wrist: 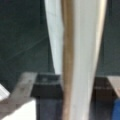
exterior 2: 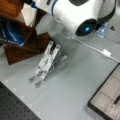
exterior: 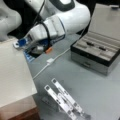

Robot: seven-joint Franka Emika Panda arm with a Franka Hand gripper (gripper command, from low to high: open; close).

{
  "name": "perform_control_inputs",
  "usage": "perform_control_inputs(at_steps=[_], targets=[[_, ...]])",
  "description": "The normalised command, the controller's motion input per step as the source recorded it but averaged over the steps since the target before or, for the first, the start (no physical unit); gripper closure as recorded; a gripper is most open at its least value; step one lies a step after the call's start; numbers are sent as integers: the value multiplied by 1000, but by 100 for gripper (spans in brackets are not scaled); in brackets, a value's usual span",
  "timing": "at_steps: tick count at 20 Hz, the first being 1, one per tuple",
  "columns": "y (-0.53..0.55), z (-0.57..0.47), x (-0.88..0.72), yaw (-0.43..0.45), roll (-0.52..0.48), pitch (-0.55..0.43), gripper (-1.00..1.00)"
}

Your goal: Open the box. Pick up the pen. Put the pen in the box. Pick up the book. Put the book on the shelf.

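Grey counter [exterior: 100,95] carries two slotted metal strips [exterior: 65,98], side by side with a gap between them, in both front views; in a front view [exterior 2: 46,62] they sit just beside a brown wooden base. A thin white cable [exterior: 50,61] with a small white plug block crosses the counter; same cable in a front view [exterior 2: 106,53]. Black perforated mat [exterior 2: 13,107] at a front view's bottom left.

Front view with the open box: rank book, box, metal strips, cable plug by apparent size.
1. Flat white book, open grey black-lidded box: alike, unranked.
2. Slotted metal strips.
3. Small white cable plug.
Hand sits at the book's edge.
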Motion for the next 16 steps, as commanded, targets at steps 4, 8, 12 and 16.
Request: perform_control_inputs(at_steps=[4,8,12,16], targets=[[-195,-2,-250,304,-87,4,100],[-180,-9,-262,231,-60,4,100],[-167,14,-300,166,-20,16,100],[-96,10,-298,164,1,18,-100]])
